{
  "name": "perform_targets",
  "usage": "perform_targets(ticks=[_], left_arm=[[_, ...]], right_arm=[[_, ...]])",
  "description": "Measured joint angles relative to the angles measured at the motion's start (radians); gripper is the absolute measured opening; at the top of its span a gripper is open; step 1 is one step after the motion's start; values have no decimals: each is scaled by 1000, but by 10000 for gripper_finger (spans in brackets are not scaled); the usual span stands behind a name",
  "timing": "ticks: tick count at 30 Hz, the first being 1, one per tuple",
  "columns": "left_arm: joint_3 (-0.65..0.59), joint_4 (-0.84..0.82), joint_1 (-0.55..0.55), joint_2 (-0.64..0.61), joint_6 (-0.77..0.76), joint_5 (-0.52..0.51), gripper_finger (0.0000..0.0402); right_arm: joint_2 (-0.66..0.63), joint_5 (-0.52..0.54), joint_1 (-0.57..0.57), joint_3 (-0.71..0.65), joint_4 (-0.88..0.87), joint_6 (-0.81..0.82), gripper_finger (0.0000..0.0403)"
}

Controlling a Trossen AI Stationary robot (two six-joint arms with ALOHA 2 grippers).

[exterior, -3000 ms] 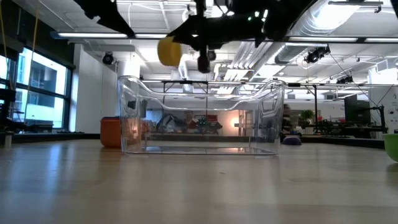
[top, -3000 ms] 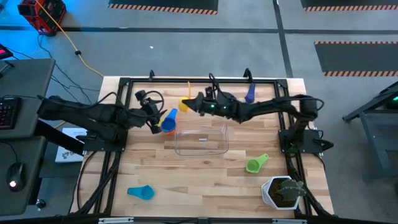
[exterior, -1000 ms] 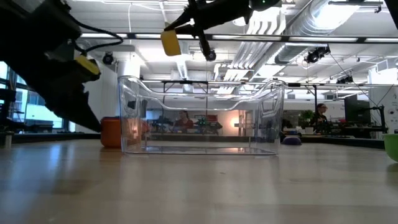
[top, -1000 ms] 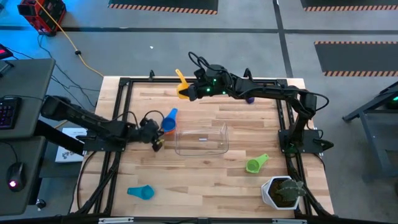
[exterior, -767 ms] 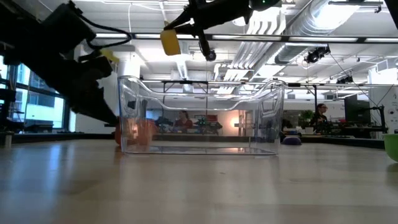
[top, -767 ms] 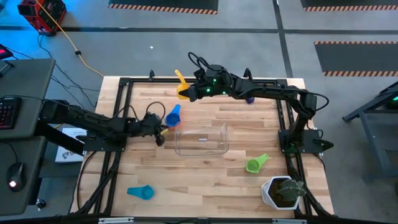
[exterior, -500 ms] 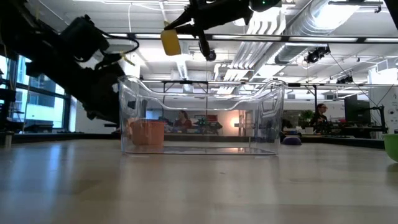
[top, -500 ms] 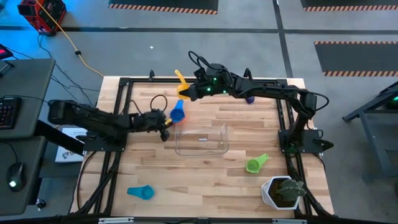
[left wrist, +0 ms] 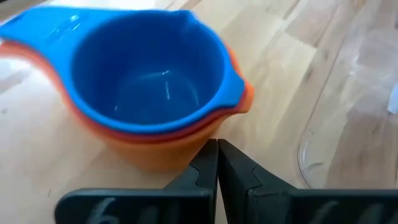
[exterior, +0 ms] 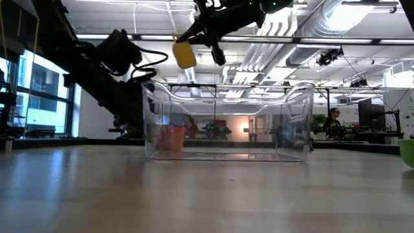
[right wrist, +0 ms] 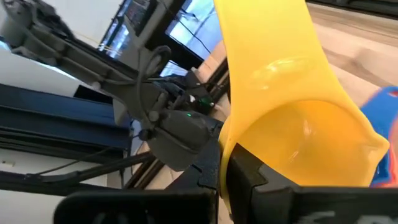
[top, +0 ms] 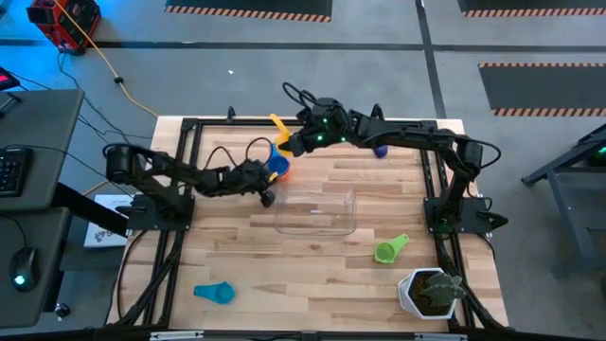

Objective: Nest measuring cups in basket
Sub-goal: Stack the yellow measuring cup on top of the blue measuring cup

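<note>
Just ahead of the left gripper's [top: 268, 197] closed, empty fingers sits the blue-in-orange cup stack [top: 276, 168]; directly above, the right gripper [top: 294, 145] clamps the yellow cup [top: 280, 133], basket [top: 315, 209] alongside.

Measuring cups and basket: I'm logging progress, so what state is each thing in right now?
Yellow cup: held in the air by the right gripper.
Blue cup: nested in the orange cup, on the table.
Left gripper: shut, against the orange cup.
Basket: upright, empty.
Green cup: loose on the table.
Light blue cup: loose on the table.
</note>
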Motion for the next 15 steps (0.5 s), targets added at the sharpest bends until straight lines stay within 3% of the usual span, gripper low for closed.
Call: perform_targets(ticks=[5,9,15], left_arm=[[13,-103,24,-74,17,22,0],[12,-295,50,-227,60,19,0],[-10,-469,67,-496,39,4,0]], right_arm=[[0,1,-25,0,-75,8,0],[2,28,-39,4,-92,34,0],[133,59,1,162,-275,-34,0]])
